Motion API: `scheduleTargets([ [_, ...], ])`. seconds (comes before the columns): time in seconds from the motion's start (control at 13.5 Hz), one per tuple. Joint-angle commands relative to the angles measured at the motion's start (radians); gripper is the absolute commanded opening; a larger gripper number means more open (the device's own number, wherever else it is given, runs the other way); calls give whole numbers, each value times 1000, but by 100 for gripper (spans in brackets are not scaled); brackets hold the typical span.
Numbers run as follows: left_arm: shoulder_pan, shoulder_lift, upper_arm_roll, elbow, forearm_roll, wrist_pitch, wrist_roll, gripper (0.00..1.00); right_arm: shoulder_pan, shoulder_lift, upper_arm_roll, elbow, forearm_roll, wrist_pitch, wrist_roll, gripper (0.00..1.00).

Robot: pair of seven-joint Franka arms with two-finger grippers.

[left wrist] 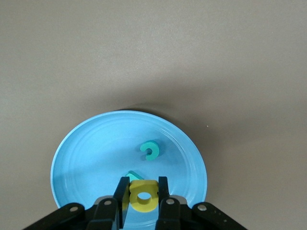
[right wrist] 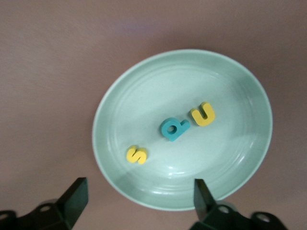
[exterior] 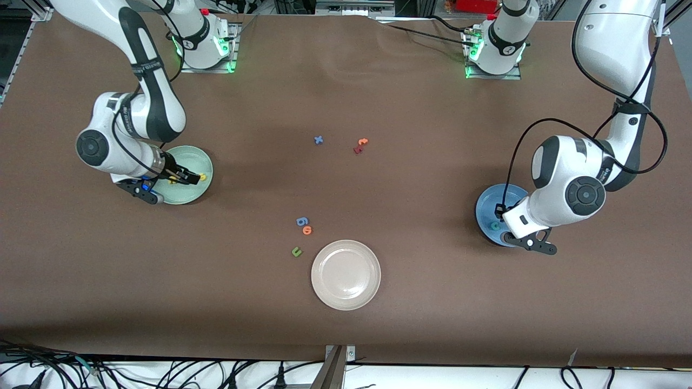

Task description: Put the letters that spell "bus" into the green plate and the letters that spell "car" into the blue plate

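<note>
Lying loose in the green plate (right wrist: 182, 129): yellow "s" (right wrist: 136, 155), teal "b" (right wrist: 173, 129), yellow "u" (right wrist: 204, 114), well inside the rim. Right gripper (right wrist: 139, 201) over that plate, jaws wide, released. Yellow "a" (left wrist: 143, 195) pinched in left gripper (left wrist: 144, 199) over the blue plate (left wrist: 81, 158); teal "c" (left wrist: 150, 150) and teal "r" (left wrist: 132, 176) already inside. Ample bare plate for dropping.

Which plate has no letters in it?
The beige-white plate, nearest the front camera. The green plate has three letters; the blue plate has a teal "c".
</note>
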Motion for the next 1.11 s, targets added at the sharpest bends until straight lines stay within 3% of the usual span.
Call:
scheduleTargets([
  [0.0,14,33,-11,16,33,40,15,24,-5,-75,-26,80,-1,-170,-13,99],
  [0.07,31,40,-11,18,36,55,36,31,-5,-85,-45,147,-6,-273,-11,99],
  [0.15,33,46,-11,19,33,58,61,55,-5,-89,-62,226,-21,-372,-10,99],
  [0.22,34,53,-13,21,30,59,72,95,-7,-89,-76,310,-34,-463,-10,99],
  [0.3,36,53,-11,37,31,59,70,100,-7,-89,-89,388,-47,-543,-13,99],
  [0.44,37,54,-13,71,27,46,56,100,-7,-89,-125,510,-54,-657,-74,99],
  [0.66,40,40,-11,84,18,13,29,100,-7,-89,-146,634,-55,-700,-218,100],
  [1.03,42,-2,4,306,21,-363,-34,100,4,-89,-152,647,-112,-741,-281,100],
])
